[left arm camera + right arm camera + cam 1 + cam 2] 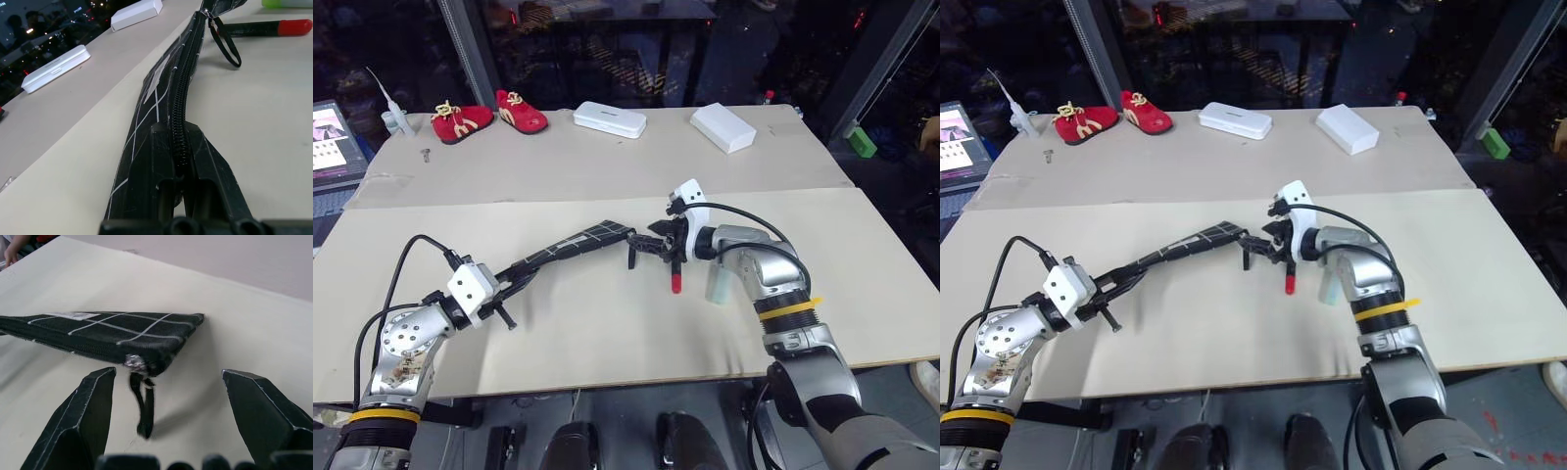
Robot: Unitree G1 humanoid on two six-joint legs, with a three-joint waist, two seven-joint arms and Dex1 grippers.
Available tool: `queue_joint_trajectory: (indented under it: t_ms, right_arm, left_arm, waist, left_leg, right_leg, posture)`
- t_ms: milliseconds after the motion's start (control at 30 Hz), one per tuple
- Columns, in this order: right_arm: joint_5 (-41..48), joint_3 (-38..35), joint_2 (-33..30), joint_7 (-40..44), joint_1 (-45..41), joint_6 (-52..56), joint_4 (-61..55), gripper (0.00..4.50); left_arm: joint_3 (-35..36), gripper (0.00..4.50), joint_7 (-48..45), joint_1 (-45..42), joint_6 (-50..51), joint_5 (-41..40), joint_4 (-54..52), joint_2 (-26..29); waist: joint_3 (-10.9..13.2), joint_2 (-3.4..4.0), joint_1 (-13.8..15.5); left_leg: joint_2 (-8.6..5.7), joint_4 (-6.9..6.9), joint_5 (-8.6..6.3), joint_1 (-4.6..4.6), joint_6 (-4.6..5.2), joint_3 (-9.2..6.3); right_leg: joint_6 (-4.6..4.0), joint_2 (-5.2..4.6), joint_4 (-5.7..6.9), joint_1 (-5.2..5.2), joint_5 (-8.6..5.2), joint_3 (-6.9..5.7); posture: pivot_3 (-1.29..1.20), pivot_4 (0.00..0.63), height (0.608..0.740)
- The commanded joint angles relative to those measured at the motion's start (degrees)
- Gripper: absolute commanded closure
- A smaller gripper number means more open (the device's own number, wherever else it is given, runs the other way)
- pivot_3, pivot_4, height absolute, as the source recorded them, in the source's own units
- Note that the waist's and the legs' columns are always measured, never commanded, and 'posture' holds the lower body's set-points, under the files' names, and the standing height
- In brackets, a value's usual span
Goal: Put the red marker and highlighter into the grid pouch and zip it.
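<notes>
From the head views, the grid pouch is held off the table at one end by the left hand, clamped shut on it. The right hand is spread wide at the pouch's other end, gripping nothing. The red marker and highlighter are seen on the table beneath the right arm.

In the left wrist view, the zipper and a white label are shown; no writing can be read.

In the right wrist view, the pull cord is seen hanging between the parted fingers.

Left pincer clamped shut, right pincer spread wide, arms converging.
</notes>
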Motion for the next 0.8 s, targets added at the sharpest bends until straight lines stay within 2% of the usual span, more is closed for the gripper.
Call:
queue_joint_trajectory:
  t_ms: [33,133,267,300,400,433,500,533,667,800]
  right_arm:
    - [0.05,0.17,1.09,-0.29,-1.37,-1.64,-0.07,0.66]
    - [-0.31,0.55,1.9,-0.75,-1.67,-2.03,0.94,0.66]
    - [-0.58,1.39,2.4,0.04,-1.81,-2.66,1.53,1.66]
    - [-0.58,1.41,2.45,0.08,-2.05,-2.85,1.86,2.14]
    - [-0.27,1.96,2.39,1.39,-2.49,-3.39,2.11,3.2]
    - [-0.21,2.35,2.26,2.12,-2.48,-3.58,1.85,3.38]
    - [-0.33,2.92,2.08,2.98,-2.5,-3.81,1.54,4.19]
    - [-0.51,3.22,2.04,3.33,-2.56,-4.02,1.46,4.43]
    - [-1.01,4.5,2.54,4.49,-2.95,-4.65,1.22,4.43]
    - [-4.56,8.77,5.2,3.67,-5.41,-7.54,2.81,4.43]
  left_arm:
    - [1.56,4.5,-0.11,-0.64,-1.07,0.38,-1.02,-0.17]
    - [1.64,4.5,-0.31,-0.84,-1.3,0.7,-0.51,-0.38]
    - [1.79,4.5,-0.46,-0.87,-1.8,1.2,0.01,-0.65]
    - [1.84,4.5,-0.48,-0.93,-1.92,1.27,0.22,-0.69]
    - [1.96,4.5,-0.5,-1.02,-2.25,1.41,0.67,-0.82]
    - [1.96,4.5,-0.44,-0.94,-2.37,1.47,0.68,-0.9]
    - [1.99,4.5,-0.34,-0.82,-2.55,1.61,0.67,-1.09]
    - [2.03,4.5,-0.29,-0.82,-2.65,1.66,0.73,-1.18]
    - [2.23,4.5,-0.39,-0.95,-2.98,1.74,1.2,-1.42]
    - [1.95,4.5,-0.39,-1.44,-3.62,2.1,1.95,-1.83]
  waist:
    - [0.0,0.0,-0.07]
    - [0.0,0.0,-0.06]
    - [0.0,0.0,-0.04]
    - [0.0,0.0,-0.04]
    - [0.0,0.0,-0.07]
    - [0.0,0.0,-0.09]
    - [0.0,0.0,-0.06]
    - [0.0,0.0,-0.05]
    - [0.0,0.0,-0.08]
    - [0.0,0.01,-0.29]
  left_leg:
    - [0.0,0.0,0.0,0.0,0.0,0.0]
    - [0.0,0.0,0.0,0.02,0.0,0.0]
    - [-0.01,0.0,0.0,0.0,0.0,0.0]
    - [-0.01,0.0,0.0,0.0,0.0,0.0]
    - [-0.01,0.0,0.0,0.01,0.0,-0.01]
    - [0.0,0.0,0.0,0.01,0.0,-0.01]
    - [0.0,0.0,0.0,0.02,0.0,-0.01]
    - [0.0,0.0,0.0,0.01,0.0,-0.01]
    - [0.0,0.0,0.0,0.01,0.0,-0.01]
    - [0.0,0.0,0.0,0.02,0.0,-0.02]
  right_leg:
    - [0.0,0.0,0.0,0.0,0.0,0.01]
    - [0.0,0.01,0.02,0.0,0.0,0.01]
    - [0.0,-0.01,0.01,0.0,0.0,0.0]
    - [0.0,-0.01,0.01,0.01,0.0,0.0]
    - [0.0,-0.01,0.01,0.0,0.0,0.0]
    - [0.0,0.0,0.01,0.0,0.0,0.0]
    - [0.0,0.01,0.02,0.0,0.0,0.0]
    - [0.0,0.0,0.02,0.0,0.0,0.0]
    - [0.0,-0.01,0.02,0.0,0.0,0.0]
    - [0.0,0.0,0.05,-0.02,0.0,0.02]
  posture:
    - [0.0,0.15,0.74]
    - [0.0,0.15,0.74]
    - [0.0,0.15,0.74]
    - [0.0,0.15,0.74]
    - [0.0,0.15,0.74]
    - [0.0,0.15,0.74]
    - [0.0,0.15,0.74]
    - [0.0,0.15,0.74]
    - [0.0,0.15,0.74]
    - [0.0,0.15,0.74]
